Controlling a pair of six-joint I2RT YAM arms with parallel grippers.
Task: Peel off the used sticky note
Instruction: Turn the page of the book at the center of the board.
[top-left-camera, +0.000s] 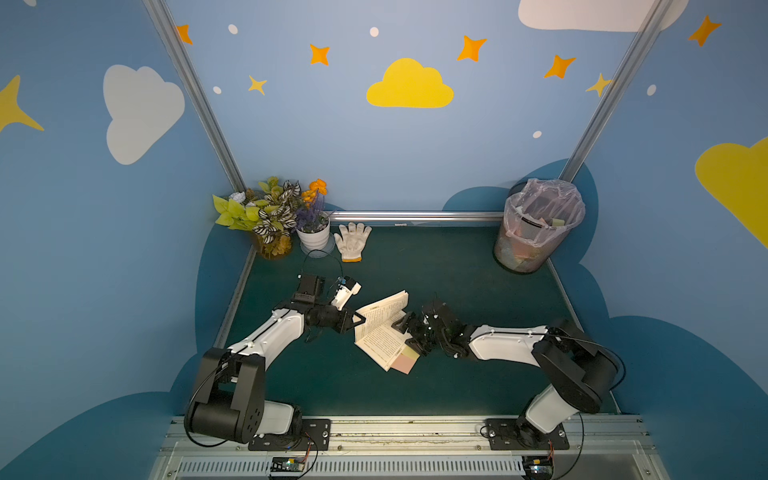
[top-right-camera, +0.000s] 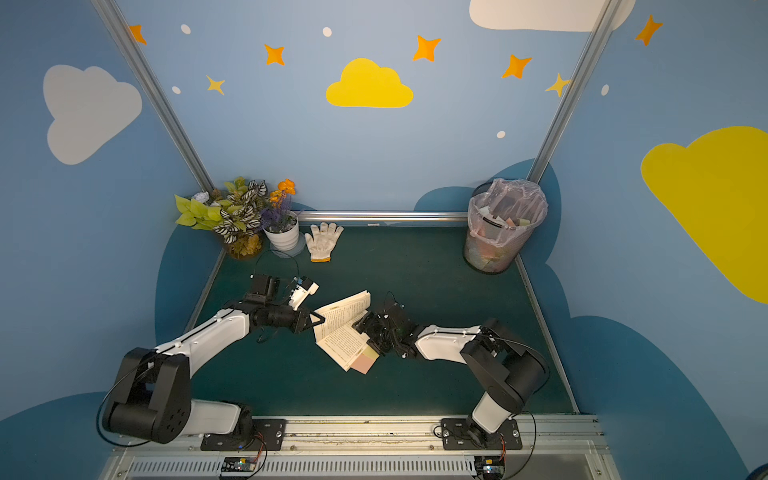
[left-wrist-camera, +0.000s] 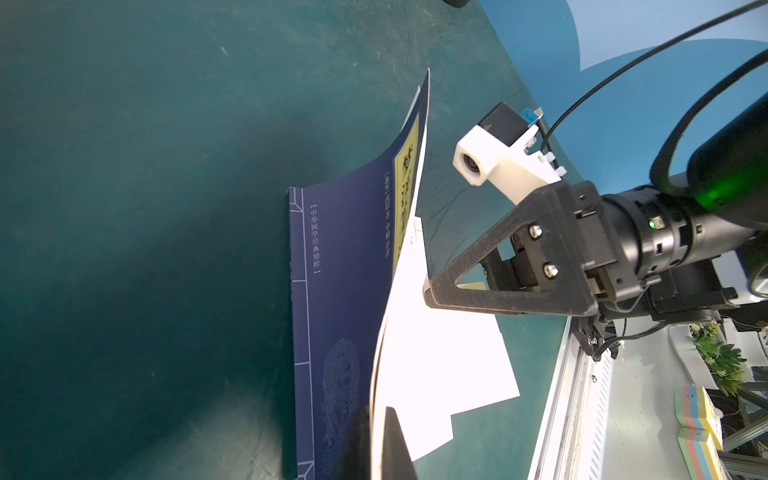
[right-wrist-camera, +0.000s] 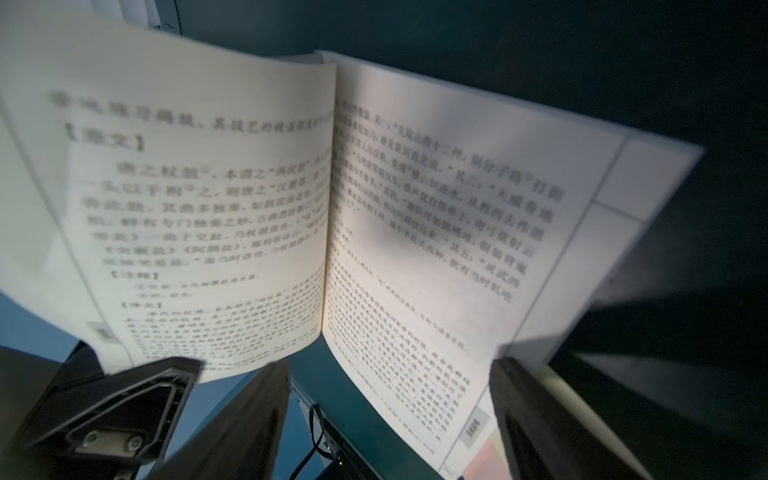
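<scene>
Sticky note (top-left-camera: 403, 365) peeks from the corner of the book (top-left-camera: 380, 336) under the spread right gripper (top-left-camera: 409, 337); pinch only its free edge. Left gripper (top-left-camera: 359, 322), clamped on pages (left-wrist-camera: 436, 365), steadies.

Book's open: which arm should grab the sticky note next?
Right. The right gripper is open over the page beside the notes at the corner of the book; the left gripper is shut on the opposite pages, holding them up.

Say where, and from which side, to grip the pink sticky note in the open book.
Probably the pink sticky note by its exposed corner, from the robot's side: only that juts out of the open book; the rest lies under pages.
</scene>
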